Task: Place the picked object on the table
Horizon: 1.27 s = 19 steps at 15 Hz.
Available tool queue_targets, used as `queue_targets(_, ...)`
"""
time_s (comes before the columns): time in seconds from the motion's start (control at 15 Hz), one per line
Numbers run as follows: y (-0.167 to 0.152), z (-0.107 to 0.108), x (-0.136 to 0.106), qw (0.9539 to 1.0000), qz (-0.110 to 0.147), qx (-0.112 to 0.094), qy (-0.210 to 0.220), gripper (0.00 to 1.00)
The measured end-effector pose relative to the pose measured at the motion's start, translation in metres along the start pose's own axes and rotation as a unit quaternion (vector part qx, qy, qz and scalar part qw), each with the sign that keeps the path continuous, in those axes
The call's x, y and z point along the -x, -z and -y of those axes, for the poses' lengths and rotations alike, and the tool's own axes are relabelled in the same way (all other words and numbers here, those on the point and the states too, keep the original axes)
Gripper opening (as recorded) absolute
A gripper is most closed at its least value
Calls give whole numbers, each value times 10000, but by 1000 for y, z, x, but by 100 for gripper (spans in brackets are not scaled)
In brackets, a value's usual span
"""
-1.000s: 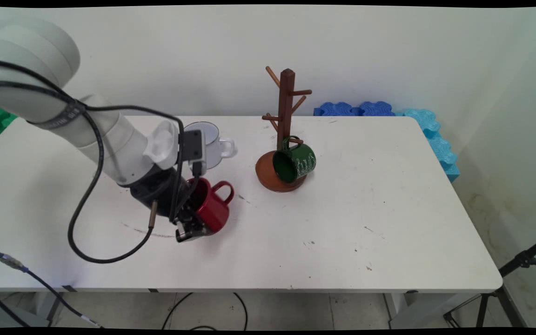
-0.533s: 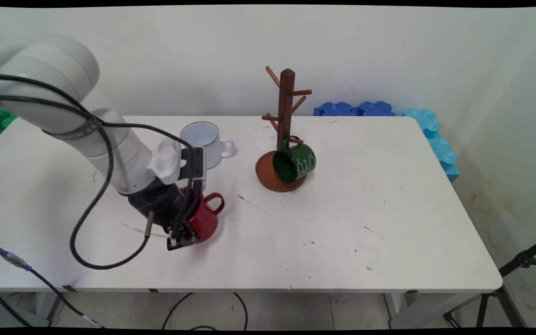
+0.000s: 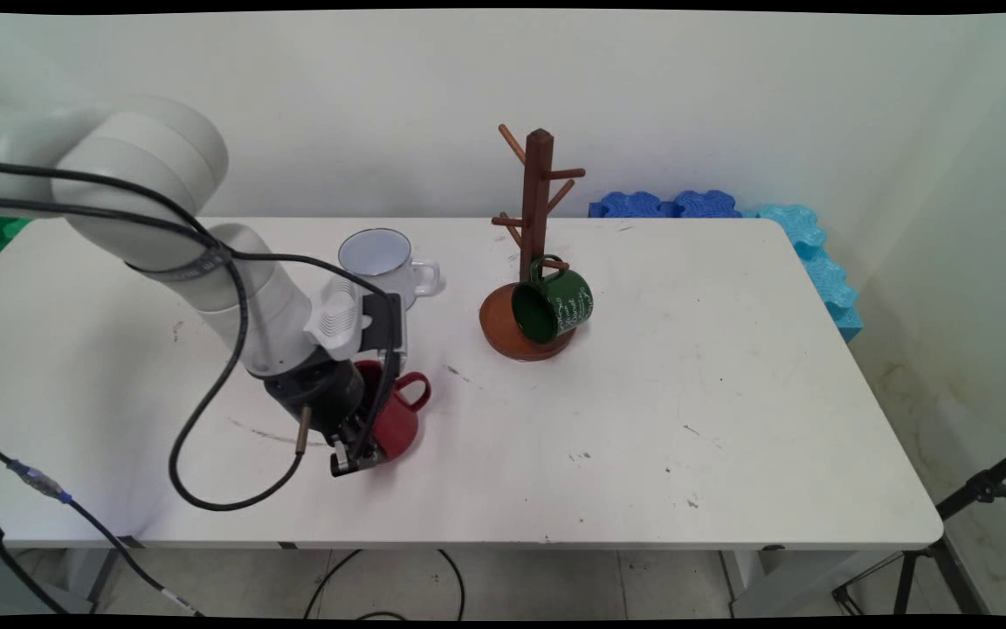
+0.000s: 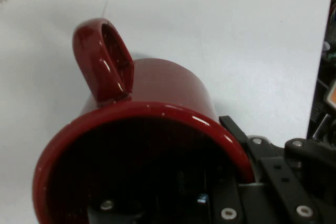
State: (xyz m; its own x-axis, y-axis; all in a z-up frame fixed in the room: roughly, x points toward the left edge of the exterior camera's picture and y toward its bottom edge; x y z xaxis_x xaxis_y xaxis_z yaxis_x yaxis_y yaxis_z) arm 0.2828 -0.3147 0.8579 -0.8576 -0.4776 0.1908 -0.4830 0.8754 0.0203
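Observation:
My gripper [image 3: 360,447] is shut on the wall of a glossy red mug [image 3: 398,421] at the table's front left, one finger inside the rim and one outside. The mug is tilted, its mouth towards the hand and its handle pointing right and away. It sits low over the white table [image 3: 643,419]; whether it touches I cannot tell. In the hand view the red mug [image 4: 168,85] fills the frame, handle at the upper left, and the gripper [image 4: 223,153] straddles the rim at the lower right.
A white enamel mug [image 3: 378,259] stands just behind the hand. A brown wooden mug tree [image 3: 536,196] stands at centre back, with a green mug [image 3: 553,306] hanging from a low peg over its round base. Blue foam blocks [image 3: 822,262] line the far right edge.
The hand has carried the red mug downwards towards the table, first a little left, then back right. The mug now sits lower. White mug, tree and green mug have not moved.

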Motion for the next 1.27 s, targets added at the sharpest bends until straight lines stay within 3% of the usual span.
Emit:
queue_targets(0.73, -19, 3, -6, 10000, 9, 18, 34, 0)
queue_targets(0.8, -20, 4, -8, 10000, -12, 22, 42, 100)
queue_targets(1.27, -18, 3, -15, 9995, -256, 77, 158, 100)
